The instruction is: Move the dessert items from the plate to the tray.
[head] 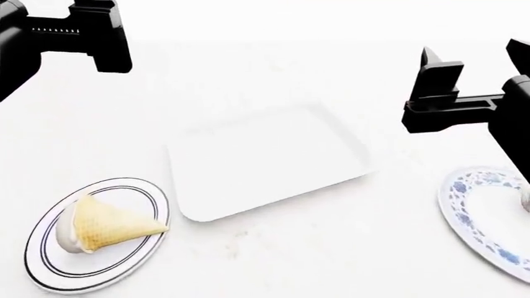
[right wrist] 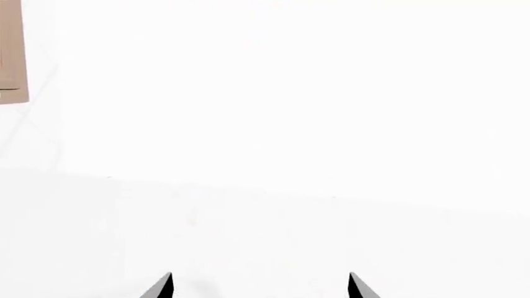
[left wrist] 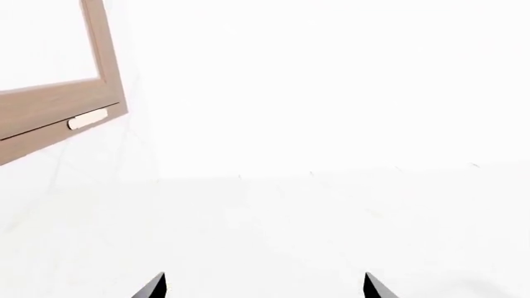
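Cone plate: a black-ringed round plate (head: 49, 273) is seen at the lower left of the head view, carrying the waffle cone (head: 112, 225), which lies on its side with the white ice cream toward the left rim.
Blue-patterned plate: a second plate (head: 463, 214) is cut off at the lower right edge; the sauced scoop cannot be made out on it.
Tray: the white tray (head: 273, 171) lies empty at mid-frame on the counter (head: 273, 261), just beside the cone plate and well apart from the patterned one.
Left claw: the left claw (left wrist: 263, 287) is held high at the upper left of the head view; its tips are seen spread apart, holding nothing.
Right claw: the right claw (right wrist: 260, 287) is raised at the upper right, tips likewise apart and empty.
Far background: a wooden cabinet edge (left wrist: 58, 112) is seen beyond.
Step in hand: nothing is yet moved; the left claw is judged best lowered over the cone's wide middle, fingers across its narrow width, and closed gently so the ice cream is not crushed.
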### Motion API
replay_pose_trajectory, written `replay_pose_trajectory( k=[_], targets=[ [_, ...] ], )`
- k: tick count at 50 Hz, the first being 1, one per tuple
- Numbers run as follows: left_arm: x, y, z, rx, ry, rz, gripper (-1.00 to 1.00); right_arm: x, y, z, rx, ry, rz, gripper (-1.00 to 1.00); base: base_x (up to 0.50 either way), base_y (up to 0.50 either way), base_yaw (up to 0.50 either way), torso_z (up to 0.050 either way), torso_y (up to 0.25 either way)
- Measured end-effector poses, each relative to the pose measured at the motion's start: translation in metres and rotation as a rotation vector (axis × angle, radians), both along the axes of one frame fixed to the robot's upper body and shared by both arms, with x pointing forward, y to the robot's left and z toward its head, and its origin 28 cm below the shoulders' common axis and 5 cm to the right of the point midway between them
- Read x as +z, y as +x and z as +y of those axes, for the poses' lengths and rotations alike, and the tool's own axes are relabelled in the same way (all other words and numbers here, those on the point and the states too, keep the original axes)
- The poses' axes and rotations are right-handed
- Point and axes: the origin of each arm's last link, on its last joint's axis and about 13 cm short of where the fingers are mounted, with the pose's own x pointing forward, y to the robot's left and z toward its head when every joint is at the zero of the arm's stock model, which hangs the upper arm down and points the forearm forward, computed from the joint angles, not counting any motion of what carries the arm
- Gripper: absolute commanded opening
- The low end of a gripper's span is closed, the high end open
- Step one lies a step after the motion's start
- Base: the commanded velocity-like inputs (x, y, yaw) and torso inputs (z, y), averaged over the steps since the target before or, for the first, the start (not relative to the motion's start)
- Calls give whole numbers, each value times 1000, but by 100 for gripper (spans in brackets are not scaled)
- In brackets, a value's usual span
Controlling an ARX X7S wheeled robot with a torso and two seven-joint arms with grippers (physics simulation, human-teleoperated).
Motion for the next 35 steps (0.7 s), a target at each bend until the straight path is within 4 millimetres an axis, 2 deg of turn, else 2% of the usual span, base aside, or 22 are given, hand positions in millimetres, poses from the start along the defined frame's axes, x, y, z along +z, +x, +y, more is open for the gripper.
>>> replay_pose_trajectory(
  k=[35],
  targets=[
    [5,-2,2,13,-4,-15,100,-1,-1,-2,4,-6,17,100,232,1,0,0,1]
  ],
)
